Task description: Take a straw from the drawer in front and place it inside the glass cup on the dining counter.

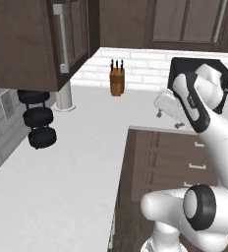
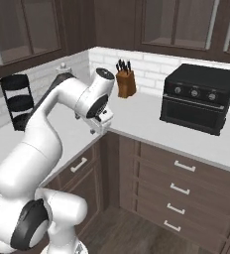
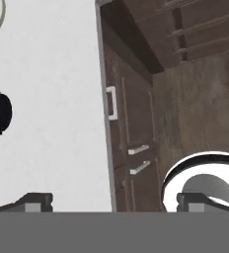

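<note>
My gripper (image 2: pixel 98 128) hangs open over the front edge of the white worktop (image 2: pixel 137 111), near its inner corner. In the hand view its two dark fingertips (image 3: pixel 35 200) stand wide apart with nothing between them, above the worktop's edge and the cabinet face. Just below that edge is a shut dark-brown drawer (image 2: pixel 73 171) with a slim silver handle, whose front (image 3: pixel 117 94) drops away under the edge in the hand view. The straw is hidden. The glass cup and the dining counter are out of view.
A black toaster oven (image 2: pixel 199 96), a wooden knife block (image 2: pixel 126 79) and a black stacked rack (image 2: pixel 18 101) stand on the worktop. More shut drawers (image 2: pixel 179 191) fill the right-hand cabinet run. Wall cabinets (image 1: pixel 32 39) hang overhead. Wooden floor (image 3: pixel 195 113) lies below.
</note>
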Motion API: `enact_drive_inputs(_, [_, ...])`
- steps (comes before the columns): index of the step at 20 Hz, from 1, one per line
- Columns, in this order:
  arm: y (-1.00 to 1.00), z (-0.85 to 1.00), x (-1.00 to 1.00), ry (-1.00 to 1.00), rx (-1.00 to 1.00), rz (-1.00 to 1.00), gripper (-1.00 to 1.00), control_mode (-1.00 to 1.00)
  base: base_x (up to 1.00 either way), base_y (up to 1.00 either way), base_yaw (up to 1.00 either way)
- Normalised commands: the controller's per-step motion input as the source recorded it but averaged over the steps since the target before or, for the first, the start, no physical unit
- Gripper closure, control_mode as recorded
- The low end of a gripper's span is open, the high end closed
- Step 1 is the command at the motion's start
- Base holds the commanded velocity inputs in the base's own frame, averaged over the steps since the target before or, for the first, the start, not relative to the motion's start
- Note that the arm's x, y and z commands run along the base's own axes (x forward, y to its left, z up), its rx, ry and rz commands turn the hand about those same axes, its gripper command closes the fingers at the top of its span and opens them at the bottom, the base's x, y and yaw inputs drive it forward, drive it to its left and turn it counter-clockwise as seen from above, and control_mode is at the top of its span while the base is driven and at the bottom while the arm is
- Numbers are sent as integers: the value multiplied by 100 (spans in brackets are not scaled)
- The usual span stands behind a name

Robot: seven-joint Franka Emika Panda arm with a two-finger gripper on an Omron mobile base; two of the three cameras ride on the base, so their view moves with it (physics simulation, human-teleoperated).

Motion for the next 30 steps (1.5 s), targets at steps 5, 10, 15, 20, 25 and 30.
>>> enact_drive_inputs(5, [-52, -79, 0, 4, 37, -12, -100, -100, 0, 0, 0])
enact_drive_inputs(10, [-3, -94, 0, 0, 34, -10, -100, -100, 0, 0, 0])
enact_drive_inputs(15, [9, -88, 0, -2, 28, -8, -100, -100, 0, 0, 0])
enact_drive_inputs(20, [22, -60, 0, -9, 24, -3, -100, -100, 0, 0, 0])
enact_drive_inputs(25, [23, -43, 12, -7, 12, 0, -100, -100, 0, 0, 0])
enact_drive_inputs(30, [37, -40, 30, -5, 7, 1, -100, -100, 0, 0, 0])
